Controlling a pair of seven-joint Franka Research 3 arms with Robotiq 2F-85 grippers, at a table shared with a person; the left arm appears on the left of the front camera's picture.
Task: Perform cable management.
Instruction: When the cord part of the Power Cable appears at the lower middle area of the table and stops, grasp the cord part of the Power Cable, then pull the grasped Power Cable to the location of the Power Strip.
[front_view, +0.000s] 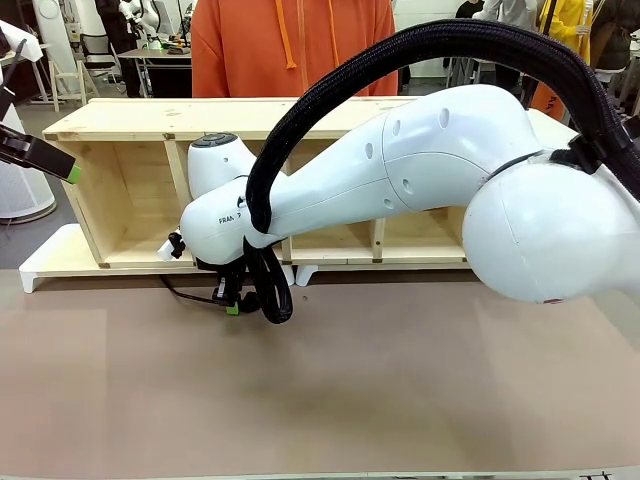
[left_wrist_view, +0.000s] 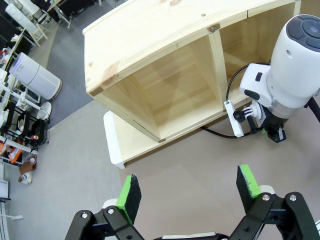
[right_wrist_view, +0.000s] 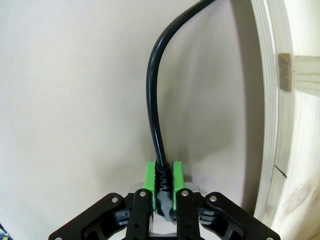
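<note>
The cable (right_wrist_view: 151, 90), a thin black cord, lies on the brown tabletop and curves away beside the wooden shelf. My right gripper (right_wrist_view: 161, 175) is shut on its ribbed plug end, which is squeezed between the green pads. In the front view the right gripper (front_view: 232, 300) points down at the table in front of the shelf, and a short run of the cable (front_view: 185, 293) trails left from it. My left gripper (left_wrist_view: 188, 187) hangs open and holds nothing, high above the table's left side, and its green-tipped finger reaches in at the front view's left edge (front_view: 70, 172). The cable (left_wrist_view: 217, 134) runs along the shelf's foot.
A long wooden shelf unit (front_view: 230, 118) lies on its side across the table's far half, resting on a white base (front_view: 50, 260). A person in an orange hoodie (front_view: 290, 40) stands behind it. The right arm's thick braided hose (front_view: 470, 40) arches overhead. Bare brown tabletop (front_view: 320, 390) fills the near half.
</note>
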